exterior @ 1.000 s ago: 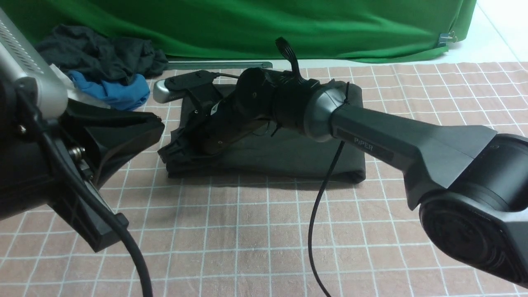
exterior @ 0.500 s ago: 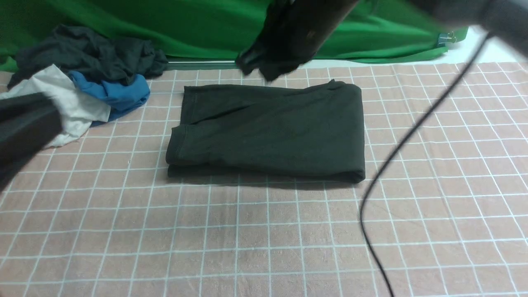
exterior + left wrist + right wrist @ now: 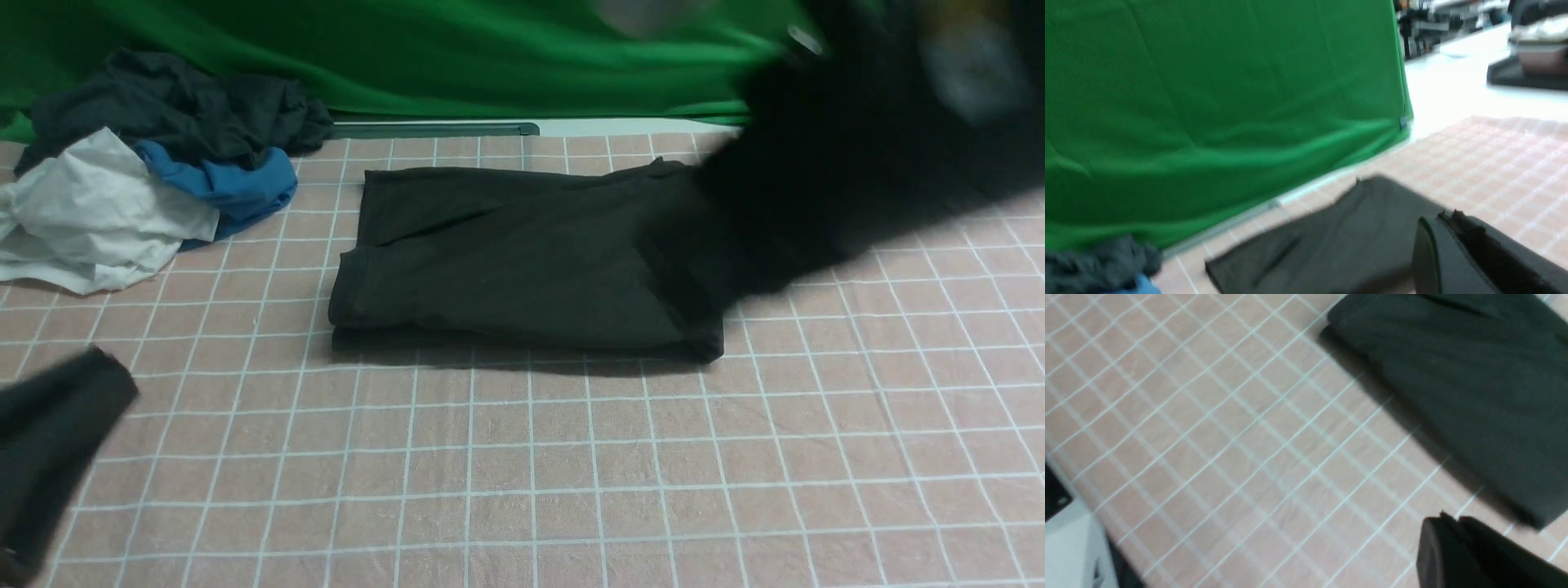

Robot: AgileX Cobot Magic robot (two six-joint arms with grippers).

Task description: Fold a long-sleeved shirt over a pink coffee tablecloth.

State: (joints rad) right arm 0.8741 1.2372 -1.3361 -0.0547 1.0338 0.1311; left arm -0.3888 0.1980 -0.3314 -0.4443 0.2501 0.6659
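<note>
The long-sleeved shirt point(image 3: 522, 253) lies folded into a flat black rectangle on the pink coffee tablecloth point(image 3: 522, 474), near its far middle. My left gripper point(image 3: 1447, 216) is shut and empty, held off the shirt's point(image 3: 1339, 241) near-left side; in the front view the left arm is a blurred dark shape point(image 3: 49, 433) at the lower left. My right gripper point(image 3: 1443, 518) is also shut with nothing in it, hovering over bare cloth point(image 3: 1229, 437) just off a corner of the shirt point(image 3: 1474, 375). The right arm point(image 3: 857, 163) is a dark blur at the upper right that hides the shirt's right edge.
A heap of dark, blue and white garments point(image 3: 163, 163) sits at the far left of the cloth. A green fabric backdrop point(image 3: 457, 49) hangs behind, with a grey bar point(image 3: 433, 129) at its foot. White floor shows beyond the cloth's right corner point(image 3: 1453, 90).
Both arms have left the folded shirt. The right arm rose and swung off to the right; the left arm dropped back to the lower left, uncovering the heap. The shirt stayed put.
</note>
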